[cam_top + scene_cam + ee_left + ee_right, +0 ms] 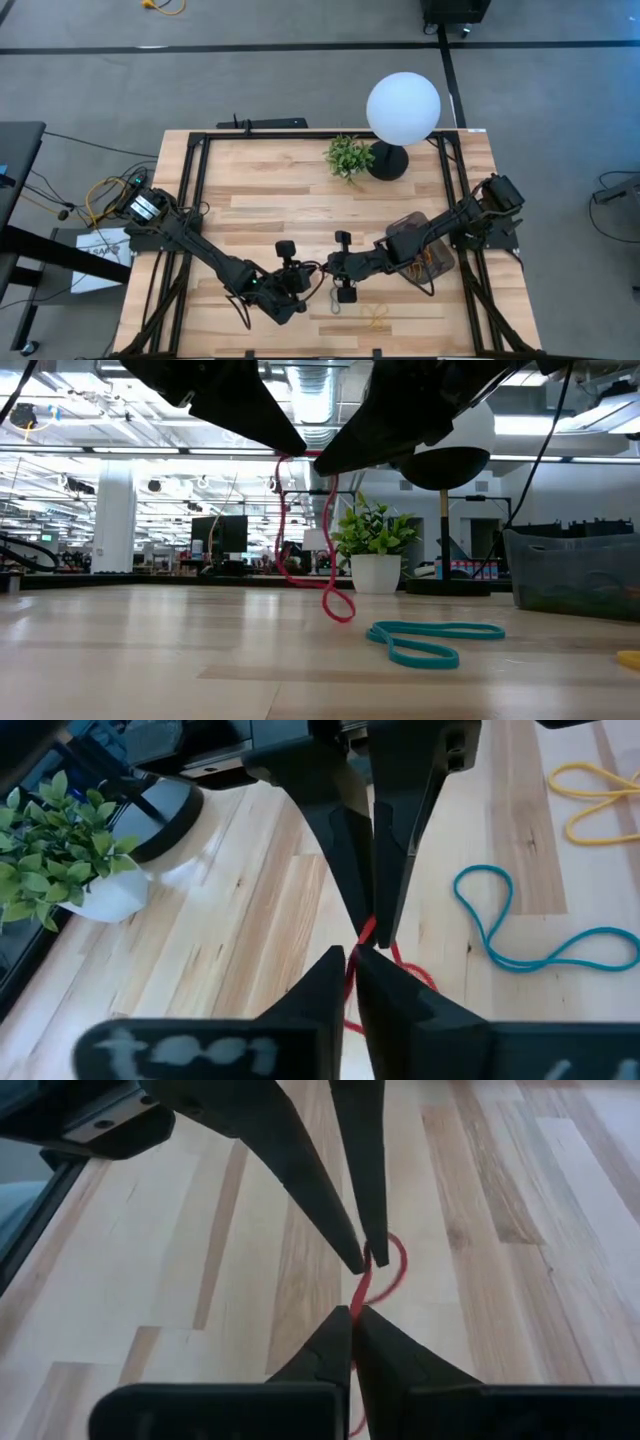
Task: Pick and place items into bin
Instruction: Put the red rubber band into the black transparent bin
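both grippers pinch the same red band (330, 575), left gripper (352, 958) and right gripper (356, 1312) tip to tip above the table (260, 190).

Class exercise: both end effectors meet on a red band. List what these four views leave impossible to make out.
- Bin contents: high view, right arm covers it; low view, murky wall.
- Red band top: low view, hidden behind both end effectors.
- Yellow band: left wrist view, cut by the edge.
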Tool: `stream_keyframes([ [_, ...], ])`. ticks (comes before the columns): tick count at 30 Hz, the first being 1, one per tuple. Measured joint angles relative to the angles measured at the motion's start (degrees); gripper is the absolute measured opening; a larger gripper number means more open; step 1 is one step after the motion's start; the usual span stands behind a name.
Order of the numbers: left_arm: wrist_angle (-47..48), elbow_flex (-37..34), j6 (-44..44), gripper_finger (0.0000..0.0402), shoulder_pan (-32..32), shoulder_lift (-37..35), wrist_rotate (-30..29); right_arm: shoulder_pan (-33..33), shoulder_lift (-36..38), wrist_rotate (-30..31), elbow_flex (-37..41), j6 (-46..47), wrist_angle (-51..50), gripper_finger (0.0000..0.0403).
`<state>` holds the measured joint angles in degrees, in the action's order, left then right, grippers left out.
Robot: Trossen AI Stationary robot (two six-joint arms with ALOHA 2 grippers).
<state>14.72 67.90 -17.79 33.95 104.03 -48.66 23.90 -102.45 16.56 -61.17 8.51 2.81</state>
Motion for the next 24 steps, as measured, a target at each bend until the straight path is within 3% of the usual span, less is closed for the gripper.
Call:
stream_keyframes([
  [4,0.00,0.00,-0.73,0.0050,0.00,0.00,0.00,-0.17,0.00,1.97,0.00,0.00,0.28,0.0007],
  [10,0.08,0.00,-1.31,0.0094,0.00,0.00,0.02,-1.10,0.01,15.05,-0.02,2.14,-0.30,0.0003],
  [14,2.16,0.00,-3.56,0.0106,0.00,0.00,1.63,-1.12,0.06,24.35,-0.02,7.58,-5.81,0.0003],
  [18,5.74,0.00,-7.33,0.0107,0.00,0.00,3.31,0.90,1.31,32.63,-1.77,16.37,-19.62,0.0002],
  [24,9.41,0.00,-10.47,0.0107,0.00,0.07,3.61,7.42,5.45,34.59,-9.89,42.57,-51.28,0.0001],
])
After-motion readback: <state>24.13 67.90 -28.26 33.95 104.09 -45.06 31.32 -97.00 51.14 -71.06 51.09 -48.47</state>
